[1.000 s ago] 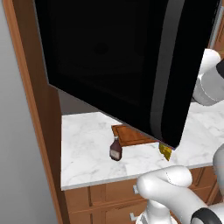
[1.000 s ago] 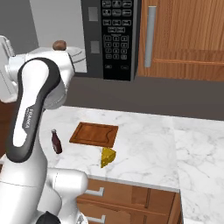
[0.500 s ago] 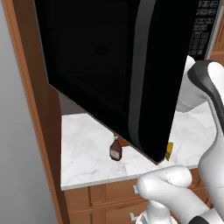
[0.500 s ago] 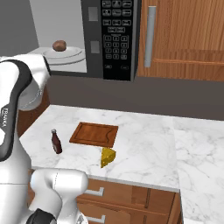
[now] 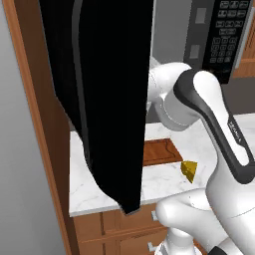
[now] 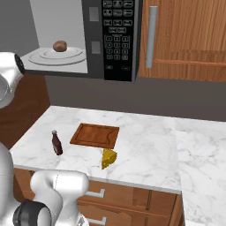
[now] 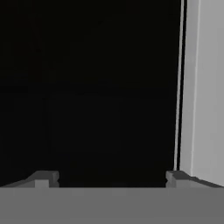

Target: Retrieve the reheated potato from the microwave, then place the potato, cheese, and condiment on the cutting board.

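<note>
potato sat on the turntable inside the microwave, above the counter. on the counter, condiment stood left of the cutting board; cheese lay just in front of the board's right corner.

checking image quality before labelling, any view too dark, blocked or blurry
Left base view: the open microwave door is a flat black slab hiding much of the counter. Right base view: evenly lit and sharp; potato, cheese and condiment bottle clear. Hand view: nearly all black, the gripper open.
</note>
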